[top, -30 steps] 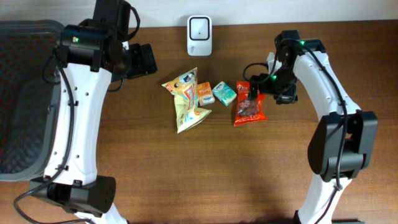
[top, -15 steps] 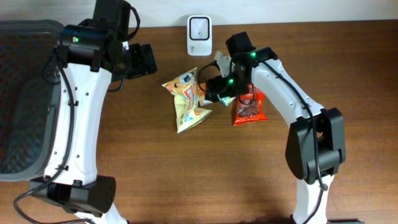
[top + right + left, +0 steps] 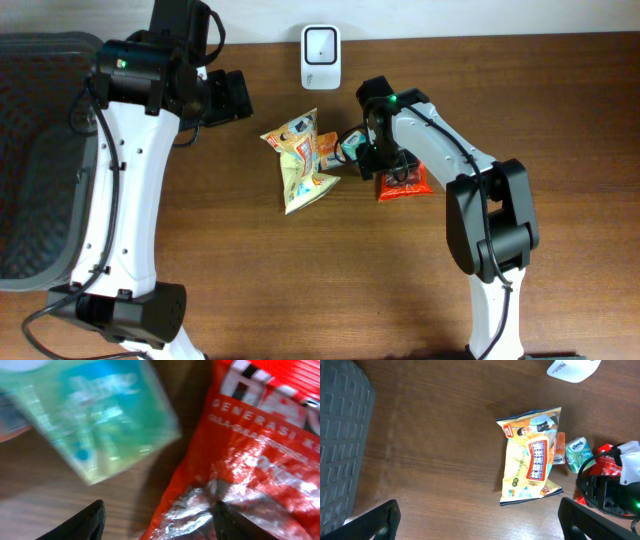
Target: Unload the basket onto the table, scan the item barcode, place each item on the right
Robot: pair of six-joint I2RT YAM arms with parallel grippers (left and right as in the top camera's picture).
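1. Grey basket [image 3: 40,150]: at the table's left edge, cut off by the frame in the overhead view. The left wrist view shows only a dark ribbed wall of it.
2. Left gripper [image 3: 225,97]: held above the wood left of the items, fingers spread wide and empty. Its own camera catches only two dark fingertips [image 3: 375,522] in the bottom corners.
3. Yellow snack bag [image 3: 300,160]: lies flat and crumpled, leftmost of the items.
4. Scanner [image 3: 321,44]: white, at the table's far edge behind the items, cropped in the left wrist view.
5. Orange packet [image 3: 328,150]: squeezed between the yellow bag and the tissue pack. Its print is unreadable.
6. Teal tissue pack [image 3: 355,148]: touches the orange packet, partly hidden overhead by the right arm, and is blurred in the right wrist view.
7. Right gripper [image 3: 160,520]: low over the gap between the tissue pack and the red bag. Its fingers are apart and clasp nothing; contact with the bag cannot be told.
8. Red snack bag [image 3: 405,180]: flat on the table, rightmost, its upper left covered by the arm. Whether a barcode faces up cannot be told.
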